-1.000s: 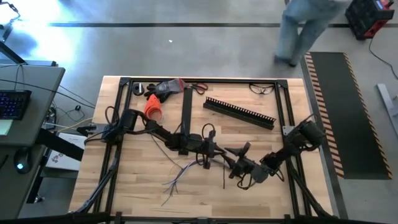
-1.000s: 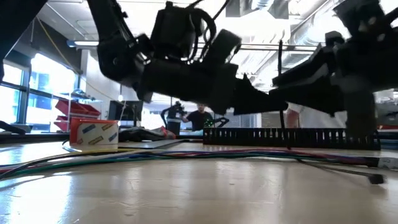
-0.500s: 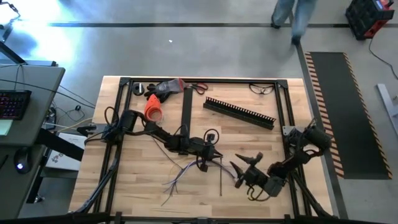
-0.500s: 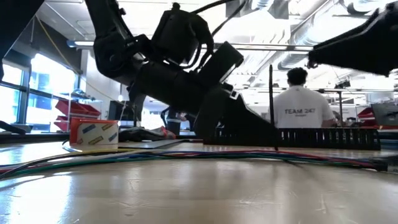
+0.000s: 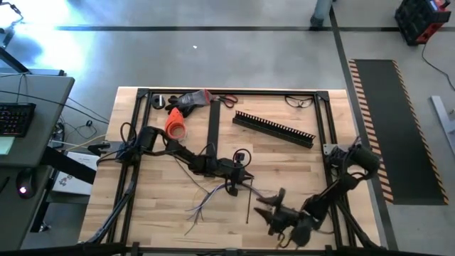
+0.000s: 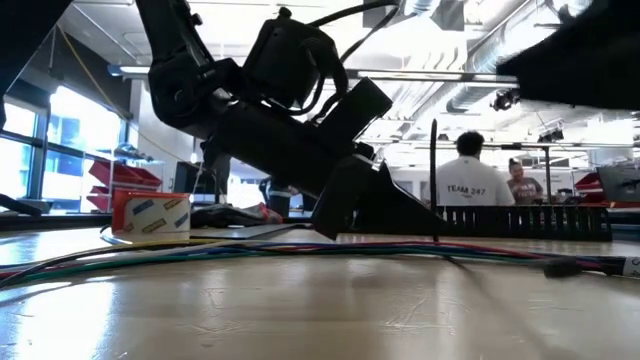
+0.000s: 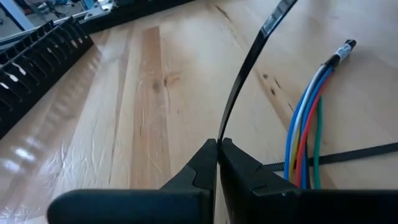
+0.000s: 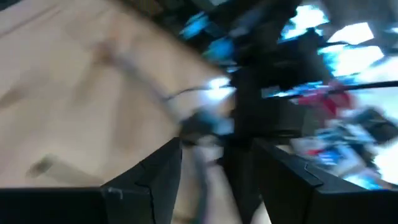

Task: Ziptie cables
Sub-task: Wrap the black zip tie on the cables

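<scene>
At table centre, the left gripper (image 7: pixel 217 146) has its fingers pinched together on a thin black zip tie (image 7: pixel 245 68), which stands up from the jaws, probably so its free end can be threaded. Just beside it lie the cables (image 7: pixel 305 130), their splayed ends trailing toward seven o'clock in the high view (image 5: pixel 202 206). Toward five o'clock, the right gripper (image 5: pixel 274 213) hovers with fingers apart and empty, seemingly poised to take the tie.

Pale wood-grain table (image 5: pixel 163 213), black frame. Cables (image 7: pixel 305 146) blue, white, orange, red, green. Black zip tie (image 7: pixel 245 74). Black comb-toothed channel (image 5: pixel 274 129). Orange cone (image 5: pixel 175 126). Floor mat (image 5: pixel 398 128) black, orange-striped edge. White shirt (image 6: pixel 468 190), dark lettering.
</scene>
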